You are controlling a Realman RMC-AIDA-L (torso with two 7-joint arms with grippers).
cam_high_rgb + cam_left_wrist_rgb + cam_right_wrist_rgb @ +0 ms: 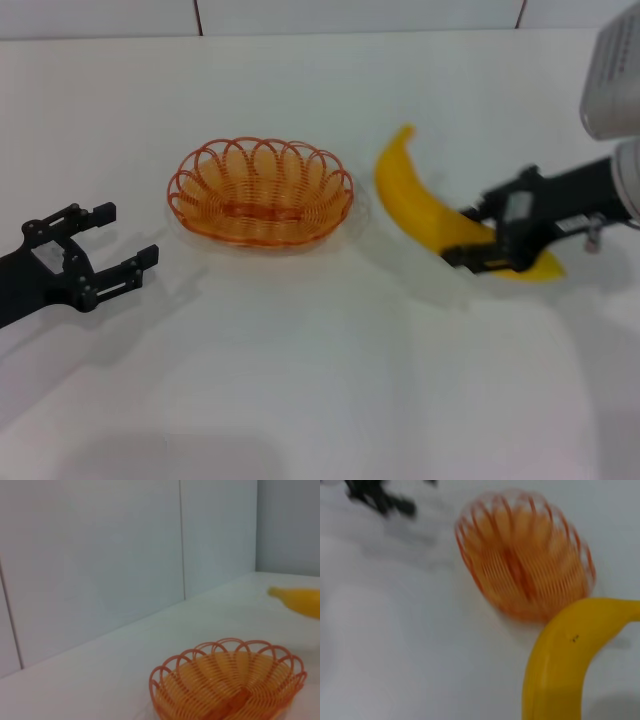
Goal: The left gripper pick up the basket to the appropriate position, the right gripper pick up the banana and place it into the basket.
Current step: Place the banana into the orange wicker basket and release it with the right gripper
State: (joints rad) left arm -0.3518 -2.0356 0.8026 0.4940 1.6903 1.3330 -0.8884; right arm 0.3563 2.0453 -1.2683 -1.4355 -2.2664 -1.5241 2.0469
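Note:
The orange wire basket (261,192) rests on the white table, centre-left in the head view, with nothing inside it. My left gripper (108,246) is open to the basket's left, a short gap away from its rim. On the right, my right gripper (484,240) is shut on the yellow banana (423,210), which hangs a little above the table with its tip pointing up and towards the basket. The left wrist view shows the basket (230,687) close by and the banana (300,601) beyond it. The right wrist view shows the banana (565,670) near and the basket (525,555) past it.
White table (320,380) all around. A tiled wall (100,555) rises behind the far table edge. The left gripper (380,497) shows far off in the right wrist view.

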